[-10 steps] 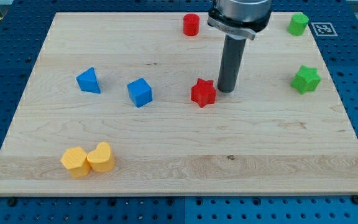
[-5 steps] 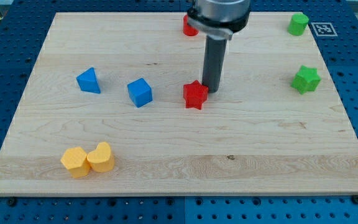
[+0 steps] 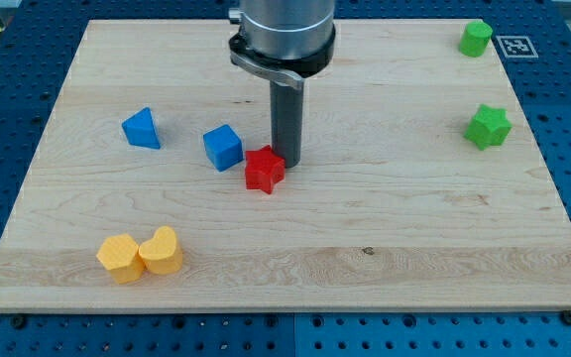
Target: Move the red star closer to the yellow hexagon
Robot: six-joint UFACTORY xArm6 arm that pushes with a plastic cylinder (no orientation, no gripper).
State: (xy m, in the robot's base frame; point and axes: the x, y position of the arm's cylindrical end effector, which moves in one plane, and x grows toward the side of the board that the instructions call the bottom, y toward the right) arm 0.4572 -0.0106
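Note:
The red star lies near the middle of the wooden board, just right of the blue cube. My tip touches the star's upper right side. The yellow hexagon sits at the lower left of the board, touching a yellow heart-shaped block on its right. The star is well up and to the right of the hexagon.
A blue triangular block lies left of the blue cube. A green star is at the right side and a green block at the top right corner. The arm's body hides the top middle of the board.
My tip has moved left and slightly down, pushing the red star left towards the blue cube. The arm now hides the red cylinder at the top.

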